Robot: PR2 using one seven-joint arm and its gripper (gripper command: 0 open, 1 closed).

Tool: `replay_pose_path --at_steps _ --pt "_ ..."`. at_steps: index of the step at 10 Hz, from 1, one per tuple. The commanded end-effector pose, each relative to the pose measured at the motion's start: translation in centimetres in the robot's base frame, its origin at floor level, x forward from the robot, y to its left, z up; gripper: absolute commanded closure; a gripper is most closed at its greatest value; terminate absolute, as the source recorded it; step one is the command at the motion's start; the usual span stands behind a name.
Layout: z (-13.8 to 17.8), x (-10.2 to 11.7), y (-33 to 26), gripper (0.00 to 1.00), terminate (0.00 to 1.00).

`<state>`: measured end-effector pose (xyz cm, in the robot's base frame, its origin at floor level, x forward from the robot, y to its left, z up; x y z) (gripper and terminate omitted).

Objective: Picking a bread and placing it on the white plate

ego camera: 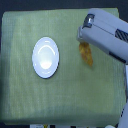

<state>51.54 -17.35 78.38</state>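
The white plate (46, 58) lies on the green cloth, left of centre in the exterior view, and holds nothing. The bread (87, 55) is a golden-orange loaf lying on the cloth to the plate's right, its upper end hidden under the arm. My gripper (82, 39) comes in from the upper right and sits right over the loaf's top end. Its fingers are hidden by the grey housing, so whether it is open or shut does not show.
A green-yellow cloth (30, 95) covers the table. The grey arm body (107, 35) fills the upper right. The cloth's front edge runs along the bottom, with dark clutter (45, 125) below it.
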Motion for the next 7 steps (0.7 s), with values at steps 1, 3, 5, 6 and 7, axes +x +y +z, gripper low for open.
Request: replay_pose_path --at_steps 1,3,5,6,7 --pt "8.9 1.4 2.9 1.0 0.0" --pt "9.5 -0.5 8.4 1.0 0.0" --pt "8.5 -1.2 15.1 1.0 0.0" --pt "8.2 -0.8 17.0 1.0 0.0" --pt "7.8 -0.5 19.3 1.0 0.0"
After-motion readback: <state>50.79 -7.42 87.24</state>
